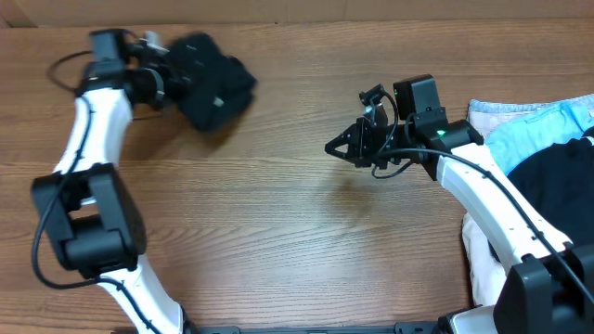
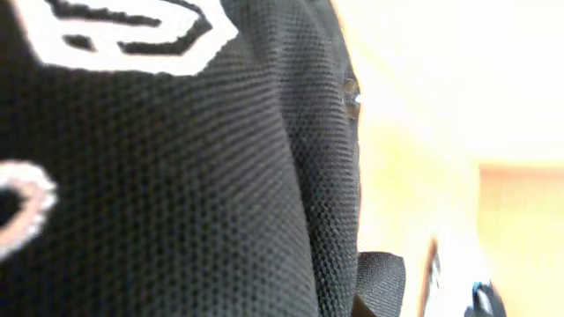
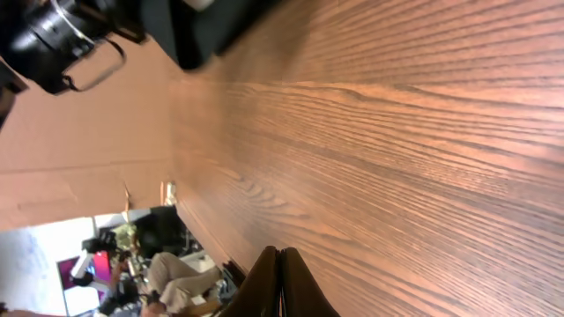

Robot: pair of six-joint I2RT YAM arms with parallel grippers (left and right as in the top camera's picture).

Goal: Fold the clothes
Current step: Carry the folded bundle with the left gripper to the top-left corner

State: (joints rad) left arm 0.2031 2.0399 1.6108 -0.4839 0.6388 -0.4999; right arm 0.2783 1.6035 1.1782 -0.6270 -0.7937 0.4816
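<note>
Risk: bundled black knit T-shirt (image 1: 215, 83) may slump open; left gripper (image 1: 179, 83) grip indiscernible behind cloth, right gripper (image 1: 332, 146) closed, empty.

One table (image 1: 278, 241) is counted. One black T-shirt (image 1: 218, 83) is spotted, far left. Two arms are tallied, left arm (image 1: 88, 139) and right arm (image 1: 492, 195), and two pincers with them: left pincer (image 1: 178, 83), right pincer (image 1: 334, 146). At the right edge, three cloths are counted: one light-blue garment (image 1: 543, 130), one black garment (image 1: 557, 186), one white cloth (image 1: 477, 260).
</note>
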